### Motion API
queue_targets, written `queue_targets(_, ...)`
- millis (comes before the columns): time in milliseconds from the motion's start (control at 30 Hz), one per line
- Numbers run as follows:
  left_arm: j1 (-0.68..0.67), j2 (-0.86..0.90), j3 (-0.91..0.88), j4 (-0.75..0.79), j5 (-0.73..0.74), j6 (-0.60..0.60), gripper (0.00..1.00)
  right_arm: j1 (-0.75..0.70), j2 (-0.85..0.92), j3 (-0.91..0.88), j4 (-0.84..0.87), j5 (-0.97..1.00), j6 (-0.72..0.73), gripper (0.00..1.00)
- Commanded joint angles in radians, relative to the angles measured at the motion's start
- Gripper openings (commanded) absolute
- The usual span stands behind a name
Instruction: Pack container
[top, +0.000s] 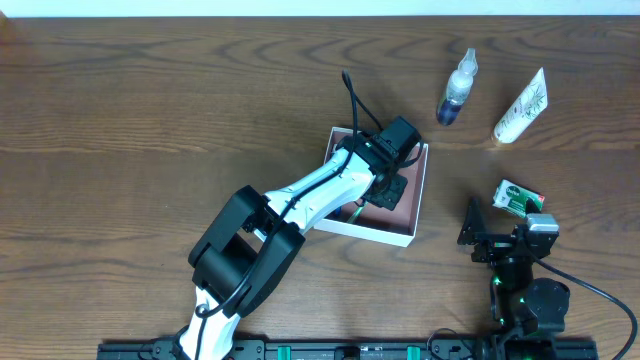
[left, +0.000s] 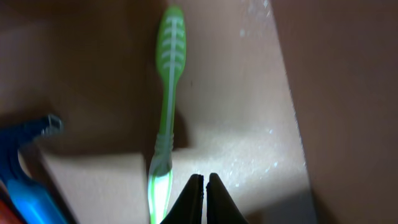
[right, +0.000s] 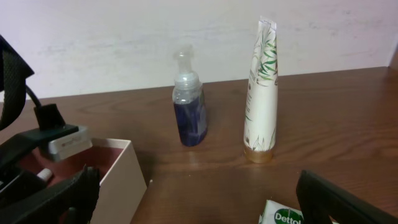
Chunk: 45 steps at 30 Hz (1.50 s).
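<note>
Our left gripper (left: 204, 186) has its fingers pressed together on nothing, the tips just beside the handle of a green toothbrush (left: 166, 106). The toothbrush lies on the pinkish floor of the container (top: 375, 232), which sits mid-table, and a blue razor (left: 25, 180) lies nearby. Our right gripper (right: 198, 180) stands wide and empty near the Dettol packet (top: 518, 197), with a blue-filled pump bottle (top: 457, 92) and a leaf-printed white tube (top: 521, 107) upright beyond.

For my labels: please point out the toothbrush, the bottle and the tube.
toothbrush (left: 166, 109), left wrist view, on its thin neck.
bottle (right: 189, 121), right wrist view, on its blue body.
tube (right: 260, 93), right wrist view, on its middle.
</note>
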Motion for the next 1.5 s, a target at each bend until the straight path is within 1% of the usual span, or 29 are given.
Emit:
queue_targets(0,0.000,0.019,-0.005,0.014,-0.027,-0.010,0.06,-0.006,-0.006,-0.002,-0.004,-0.003,-0.008,0.99)
queue_targets(133,0.000,0.019,-0.005,0.014,-0.067,-0.010,0.05,-0.006,-0.006,-0.002,-0.004,-0.003,-0.008,0.99)
queue_targets(1167,0.000,0.042,-0.007,0.008,-0.062,-0.036,0.06,-0.006,-0.006,-0.002,-0.004,-0.003,-0.008,0.99)
queue_targets(1467,0.000,0.042,-0.007,0.007,-0.082,-0.036,0.06,-0.006,-0.006,-0.002,-0.004,-0.003,-0.008,0.99)
